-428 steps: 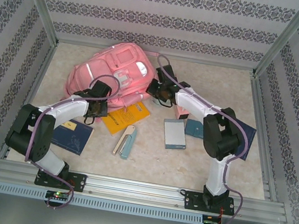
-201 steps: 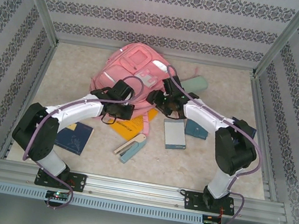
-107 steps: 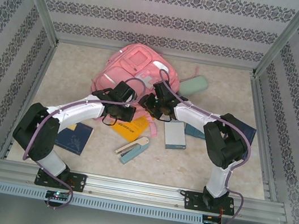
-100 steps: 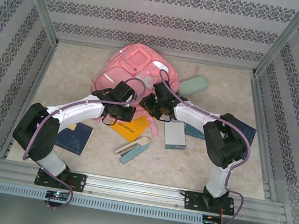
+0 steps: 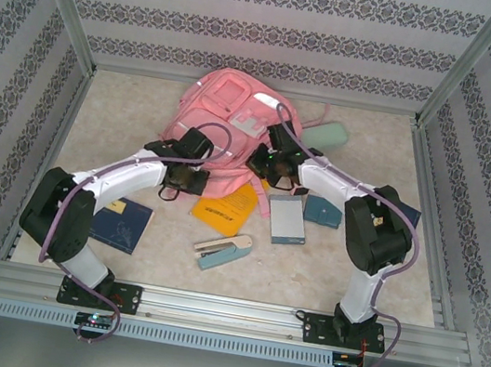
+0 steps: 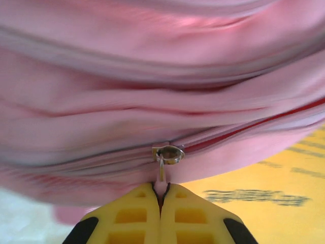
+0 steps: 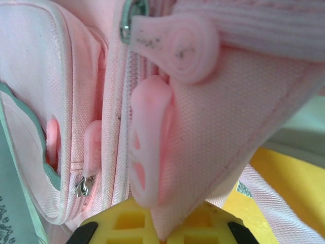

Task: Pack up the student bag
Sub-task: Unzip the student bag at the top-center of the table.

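At the far middle of the table [image 5: 354, 268] lies the student bag [image 5: 225, 109]. My left gripper [image 6: 162, 189] is clenched on the zipper pull [image 6: 161, 175]; my right gripper [image 7: 160, 226] grasps a pink fabric corner [image 7: 213, 137] of the bag. Risk — the thin pull slips free, or the right hold gives and the bag drags over the yellow book [image 5: 227, 207]. The wrist views resolve each grip; the top view gives the layout.

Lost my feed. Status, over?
Left gripper shut on zipper pull. Right gripper shut on student bag fabric. Yellow book at bag's near edge.
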